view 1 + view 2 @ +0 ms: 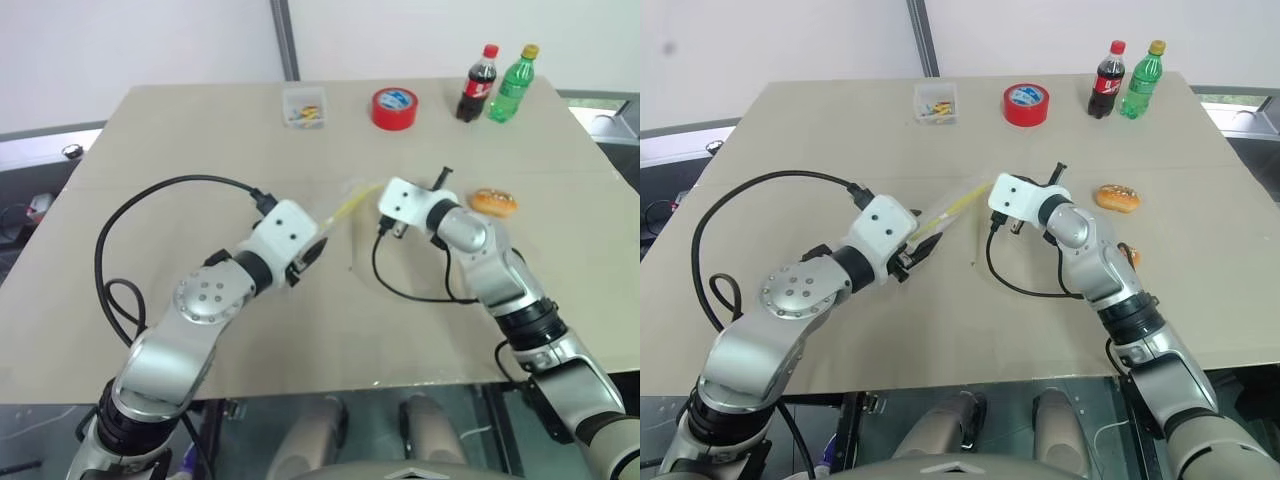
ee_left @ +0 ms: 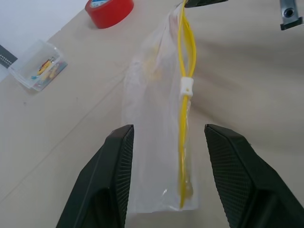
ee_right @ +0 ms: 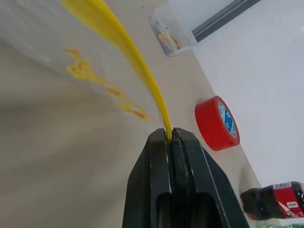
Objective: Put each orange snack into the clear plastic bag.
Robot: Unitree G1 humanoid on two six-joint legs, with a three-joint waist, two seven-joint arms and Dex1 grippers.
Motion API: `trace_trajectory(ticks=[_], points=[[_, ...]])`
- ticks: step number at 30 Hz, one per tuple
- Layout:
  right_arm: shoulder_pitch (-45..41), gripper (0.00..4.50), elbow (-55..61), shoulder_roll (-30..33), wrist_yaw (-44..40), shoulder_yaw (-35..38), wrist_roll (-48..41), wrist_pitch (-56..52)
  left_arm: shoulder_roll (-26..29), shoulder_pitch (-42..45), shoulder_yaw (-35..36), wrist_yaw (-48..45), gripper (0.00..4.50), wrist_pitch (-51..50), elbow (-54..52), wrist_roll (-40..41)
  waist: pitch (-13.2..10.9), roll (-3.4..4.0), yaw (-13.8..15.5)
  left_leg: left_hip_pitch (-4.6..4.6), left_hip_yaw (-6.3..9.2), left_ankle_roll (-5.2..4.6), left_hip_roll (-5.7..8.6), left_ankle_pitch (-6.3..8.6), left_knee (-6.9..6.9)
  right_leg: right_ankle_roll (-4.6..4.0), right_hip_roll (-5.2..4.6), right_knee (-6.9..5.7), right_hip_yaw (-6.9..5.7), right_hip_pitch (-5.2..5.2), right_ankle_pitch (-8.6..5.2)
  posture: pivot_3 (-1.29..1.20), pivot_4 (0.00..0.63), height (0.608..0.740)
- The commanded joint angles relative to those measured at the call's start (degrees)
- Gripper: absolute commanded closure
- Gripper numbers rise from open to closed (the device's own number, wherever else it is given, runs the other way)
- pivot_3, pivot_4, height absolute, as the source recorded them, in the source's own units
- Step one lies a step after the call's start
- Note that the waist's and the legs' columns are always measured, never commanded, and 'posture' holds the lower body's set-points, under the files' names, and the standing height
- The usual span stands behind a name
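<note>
**Bag stretched between two grippers, snacks still outside**

The clear plastic bag [image 2: 156,118] hangs above the table [image 1: 200,140], its yellow seal strip pinched at one end by the right gripper [image 3: 170,137], whose fingers are clenched tight on it. At the bag's other end the left gripper [image 2: 166,156] straddles it with fingers apart, not touching. One orange snack [image 1: 494,203] lies on the table beyond the bag's right-gripper end; another snack [image 1: 1129,254] peeks out beside the right arm. Farther from the bag stand the red tape roll [image 1: 394,108], small clear box [image 1: 304,107] and two bottles [image 1: 496,84].
</note>
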State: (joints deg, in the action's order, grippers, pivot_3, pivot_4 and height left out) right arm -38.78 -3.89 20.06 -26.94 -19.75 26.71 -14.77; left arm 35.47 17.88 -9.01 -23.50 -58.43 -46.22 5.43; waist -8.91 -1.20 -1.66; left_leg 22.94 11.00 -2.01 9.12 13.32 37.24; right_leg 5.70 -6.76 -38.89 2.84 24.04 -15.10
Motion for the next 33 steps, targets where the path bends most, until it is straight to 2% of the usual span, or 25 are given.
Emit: trace_trajectory(ticks=[1, 4, 7, 11, 19, 22, 25, 29, 32, 33], points=[[-1.8, 4.50, 0.6, 0.2, 0.9, 1.4, -0.2, 1.2, 0.3, 0.4, 1.4, 0.0, 1.99, 0.5, -2.2, 0.1, 0.0, 0.00, 0.0, 0.00, 0.00, 0.00, 0.00, 0.00, -0.01, 0.00, 0.00, 0.00, 0.00, 0.00, 0.00, 0.00, 0.150, 0.710], [-2.0, 4.50, 0.6, 0.1, 1.0, 1.4, -0.3, 1.1, 0.2, 0.2, 1.5, 0.0, 1.99, 1.1, -1.8, 0.5, 0.0, 0.00, 0.0, 0.00, 0.00, 0.00, 0.00, 0.00, -0.01, 0.00, 0.00, 0.00, 0.00, 0.00, 0.00, 0.00, 0.150, 0.710], [-2.0, 4.50, 0.9, 0.1, 1.0, 1.5, -0.3, 1.0, 0.3, -0.1, 1.6, -0.1, 2.78, 1.6, -1.4, 0.5, 0.0, 0.00, 0.0, 0.00, 0.00, 0.00, 0.00, 0.00, -0.01, 0.00, 0.00, 0.00, 0.00, 0.00, 0.00, 0.00, 0.150, 0.710], [-1.8, 4.50, 1.4, 0.3, 0.9, 1.5, -0.3, 0.9, 0.8, -0.4, 1.0, 0.1, 4.39, 2.7, -0.2, -0.3, 0.0, 0.00, 0.0, 0.00, 0.00, 0.00, 0.00, 0.00, -0.01, 0.00, 0.00, 0.00, 0.00, 0.00, 0.00, 0.00, 0.150, 0.710], [-1.6, 4.50, 1.5, 1.2, -0.5, 1.4, -0.7, 0.9, 2.6, 0.2, 0.4, -1.0, 4.45, 10.4, 5.7, -1.8, 0.0, 0.00, 0.0, 0.00, 0.00, 0.00, 0.00, 0.00, -0.01, 0.00, 0.00, 0.01, 0.00, 0.00, 0.00, 0.00, 0.150, 0.710], [-1.4, 3.61, 1.4, 1.1, 0.0, 2.3, -1.3, 0.6, 2.5, 0.5, 1.0, -1.8, 4.50, 14.4, 8.7, -2.0, 0.0, 0.00, 0.0, 0.00, 0.00, 0.00, 0.00, 0.00, -0.01, 0.00, -0.01, 0.01, 0.00, 0.00, 0.00, 0.00, 0.150, 0.710], [-0.5, 2.15, 2.4, 0.2, 0.5, 4.1, -3.0, -1.9, 1.8, 1.1, 1.8, -2.3, 4.50, 20.7, 13.5, -2.1, 0.0, 0.00, 0.1, 0.00, 0.01, 0.00, 0.00, 0.00, -0.01, 0.00, -0.01, 0.01, 0.00, 0.00, 0.00, 0.00, 0.150, 0.710], [3.0, 2.15, 8.2, 0.9, -3.5, 7.6, -8.1, -6.8, 1.1, 2.6, 2.9, -4.6, 4.50, 28.2, 20.1, -1.4, 0.0, 0.00, 0.6, 0.02, 0.04, 0.00, 0.00, 0.00, -0.01, 0.00, -0.02, 0.03, -0.04, 0.01, 0.00, 0.00, 0.150, 0.710], [7.4, 2.95, 16.2, -0.2, -7.4, 11.8, -15.3, -14.6, 1.4, 4.4, 3.1, -6.6, 4.50, 32.5, 24.6, -1.7, 0.0, 0.00, 1.1, 0.06, 0.08, 0.00, 0.01, 0.01, -0.03, 0.00, -0.04, 0.06, -0.08, 0.01, 0.00, 0.00, 0.150, 0.710], [8.3, 3.44, 19.0, -1.5, -8.1, 13.0, -18.2, -17.8, 1.6, 4.6, 3.1, -7.2, 4.50, 33.6, 25.6, -1.9, 0.0, 0.00, 1.1, 0.07, 0.12, 0.00, 0.01, 0.01, -0.03, 0.00, -0.04, 0.08, -0.13, 0.01, 0.00, 0.00, 0.150, 0.710]])
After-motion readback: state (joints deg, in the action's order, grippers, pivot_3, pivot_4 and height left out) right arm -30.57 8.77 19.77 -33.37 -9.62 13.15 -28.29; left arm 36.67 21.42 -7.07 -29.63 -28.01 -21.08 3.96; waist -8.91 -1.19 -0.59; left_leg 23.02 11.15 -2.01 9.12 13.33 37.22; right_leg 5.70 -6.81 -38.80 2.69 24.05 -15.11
